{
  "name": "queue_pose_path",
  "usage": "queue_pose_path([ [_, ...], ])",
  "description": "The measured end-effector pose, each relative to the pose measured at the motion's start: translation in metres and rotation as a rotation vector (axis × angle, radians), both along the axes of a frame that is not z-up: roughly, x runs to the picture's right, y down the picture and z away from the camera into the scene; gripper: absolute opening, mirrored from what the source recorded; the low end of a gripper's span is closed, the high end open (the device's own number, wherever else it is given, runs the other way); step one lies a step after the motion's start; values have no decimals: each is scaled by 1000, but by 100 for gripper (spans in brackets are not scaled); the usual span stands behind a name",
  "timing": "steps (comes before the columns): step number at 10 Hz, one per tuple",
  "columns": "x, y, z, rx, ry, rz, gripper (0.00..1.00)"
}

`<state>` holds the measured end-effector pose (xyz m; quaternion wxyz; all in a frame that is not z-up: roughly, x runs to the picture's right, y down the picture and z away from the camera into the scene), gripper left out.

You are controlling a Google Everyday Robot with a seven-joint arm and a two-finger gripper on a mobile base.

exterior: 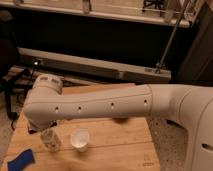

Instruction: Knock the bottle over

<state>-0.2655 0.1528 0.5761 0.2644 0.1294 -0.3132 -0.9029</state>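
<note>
The bottle [50, 140], small and clear with a pale label, stands upright on the wooden table [115, 145] near its front left. A short white cup [80, 139] stands just to its right. My white arm [100, 105] reaches across the table to the left, and its bend hangs right above the bottle. The gripper is hidden; only a corner of a dark packet shows under the arm's left end, just above and left of the bottle's top.
A blue object [20, 160] lies at the table's front left corner. A bit of an orange thing [119, 120] peeks out under the arm at mid table. A dark shelf and a metal rail run behind the table.
</note>
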Motion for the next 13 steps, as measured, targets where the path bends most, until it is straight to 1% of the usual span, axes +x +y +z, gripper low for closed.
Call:
queue_pose_path([
  [1,-1,10,-9,4,-25,-40,0],
  [2,-2,18,-12,-4,-35,-71,0],
  [3,-4,27,-10,-21,-37,-113,0],
  [4,-7,35,-2,-45,-30,-149,0],
  [6,-20,50,17,-104,-17,-219,0],
  [7,-27,51,28,-127,-11,-236,0],
  [8,-34,50,40,-139,2,-239,0],
  [9,-41,42,56,-133,28,-216,0],
  [10,-45,31,68,-116,56,-183,0],
  [11,-48,2,90,-56,122,-81,0],
  [12,-44,-17,100,-14,163,-17,0],
  [13,-30,-47,112,52,234,94,3],
])
